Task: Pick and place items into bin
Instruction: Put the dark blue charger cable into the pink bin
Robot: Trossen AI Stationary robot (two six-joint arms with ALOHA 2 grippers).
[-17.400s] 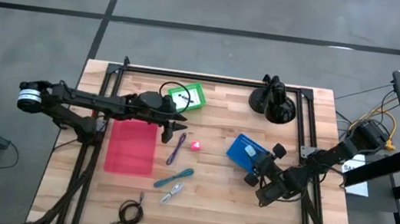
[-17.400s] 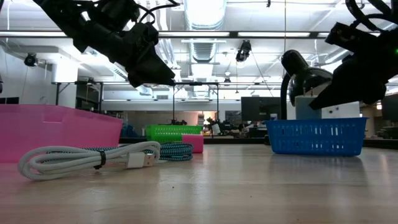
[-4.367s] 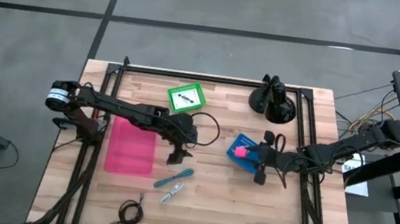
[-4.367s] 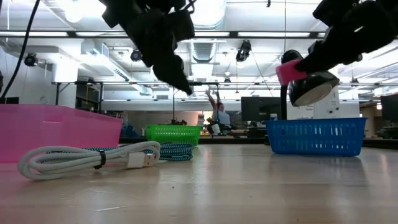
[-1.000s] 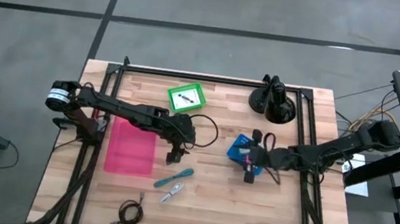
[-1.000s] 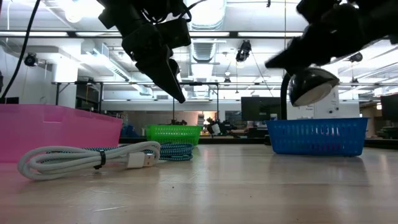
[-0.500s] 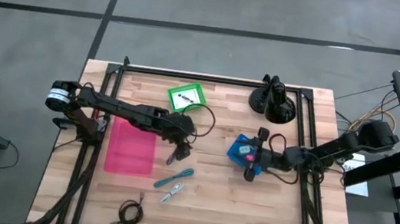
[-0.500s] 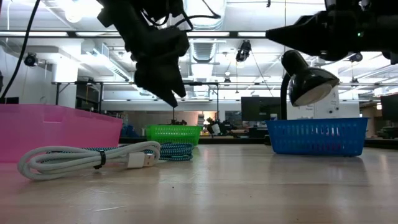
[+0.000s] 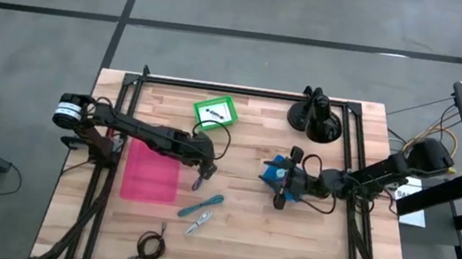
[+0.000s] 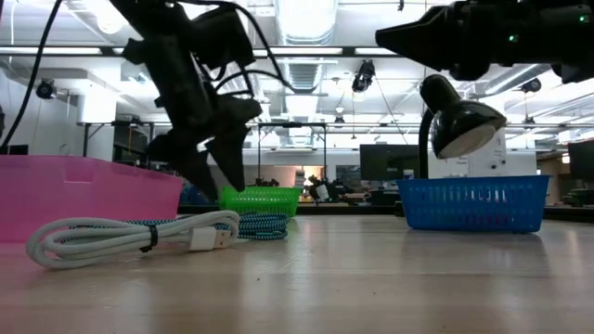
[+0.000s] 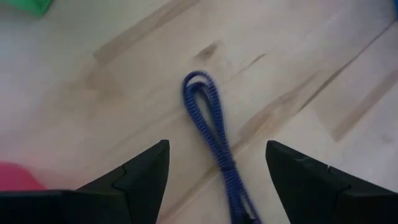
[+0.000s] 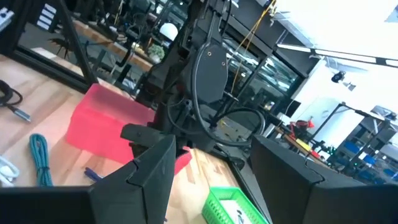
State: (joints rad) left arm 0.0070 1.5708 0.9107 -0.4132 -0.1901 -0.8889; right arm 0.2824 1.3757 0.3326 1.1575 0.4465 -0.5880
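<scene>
The wooden bench (image 9: 245,230) is being worked by both arms. Compared with half a second earlier, the left gripper (image 9: 199,177) is being seen lower and nearer the pink bin (image 9: 151,173), and in the low view it is now hanging close over the bench top instead of high above it. Its jaws are being held apart, empty, with the purple cord (image 11: 214,143) lying on the bench between them in the left wrist view. The right gripper (image 9: 278,196) is being seen slightly further toward the bench's middle than before, raised above the near edge of the blue basket (image 9: 275,171); its jaws are being held spread with nothing between them.

The pink bin is being shown with no contents visible. The blue basket is largely covered by the right arm, so its contents cannot be told. The green basket (image 9: 216,111) is holding a small dark piece and a white piece.

The teal cable (image 9: 203,204), the white cable (image 9: 195,227) and the black coiled cable (image 9: 150,245) are lying on the bench, outside every container.
</scene>
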